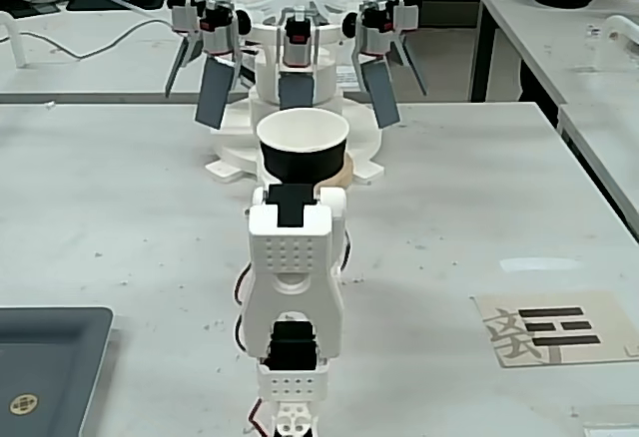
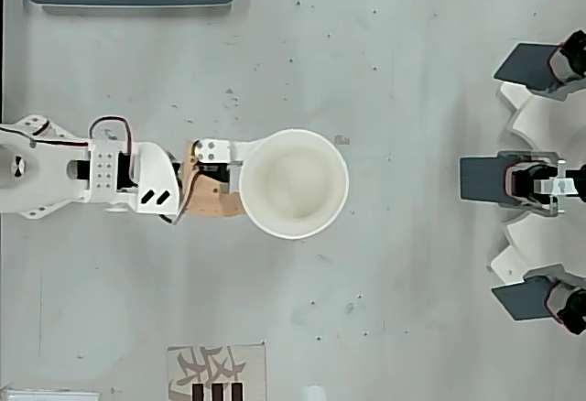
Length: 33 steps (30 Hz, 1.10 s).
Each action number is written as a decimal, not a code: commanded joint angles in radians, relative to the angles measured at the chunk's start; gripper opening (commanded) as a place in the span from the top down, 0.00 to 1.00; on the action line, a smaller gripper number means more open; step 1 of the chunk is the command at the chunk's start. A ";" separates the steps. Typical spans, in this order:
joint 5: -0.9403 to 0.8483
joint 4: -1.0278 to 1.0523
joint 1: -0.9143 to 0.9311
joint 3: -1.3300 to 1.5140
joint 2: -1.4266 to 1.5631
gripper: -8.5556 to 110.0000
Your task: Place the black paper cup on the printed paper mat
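One light, crushable cup [image 2: 293,184] is pinched upright at its sidewall by the gripper [image 2: 245,179]; gentle pressure is advised, mat [image 1: 555,328] well apart.

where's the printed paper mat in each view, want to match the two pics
Fixed view: the printed paper mat lies flat at lower right on the table, right of the arm.
Overhead view: the mat sits at the bottom edge, left of centre, partly cut off by the frame.
Shared landmark: the black paper cup held in the gripper, at upper centre in the fixed view and mid-frame in the overhead view.
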 commanded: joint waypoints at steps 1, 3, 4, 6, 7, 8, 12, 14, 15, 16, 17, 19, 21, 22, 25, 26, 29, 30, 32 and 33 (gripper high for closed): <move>0.008 -0.037 0.015 0.037 0.086 0.83; 0.008 -0.043 0.026 0.067 0.107 0.83; 0.008 -0.046 0.037 0.078 0.115 0.83; 0.009 -0.048 0.060 0.097 0.129 0.83; 0.009 -0.049 0.075 0.101 0.133 0.83; 0.011 -0.052 0.092 0.106 0.137 0.83; 0.044 -0.067 0.164 0.141 0.158 0.83; 0.060 -0.087 0.207 0.170 0.163 0.83; 0.064 -0.095 0.232 0.186 0.166 0.83; 0.071 -0.100 0.253 0.201 0.170 0.83; 0.071 -0.110 0.276 0.213 0.172 0.83; 0.071 -0.127 0.322 0.232 0.172 0.83; 0.071 -0.138 0.370 0.236 0.170 0.83; 0.071 -0.138 0.396 0.236 0.169 0.83; 0.071 -0.147 0.457 0.230 0.155 0.83; 0.071 -0.153 0.476 0.229 0.147 0.83; 0.071 -0.170 0.532 0.227 0.121 0.83; 0.071 -0.175 0.551 0.224 0.112 0.83; 0.071 -0.179 0.589 0.206 0.086 0.83; 0.071 -0.181 0.609 0.192 0.071 0.83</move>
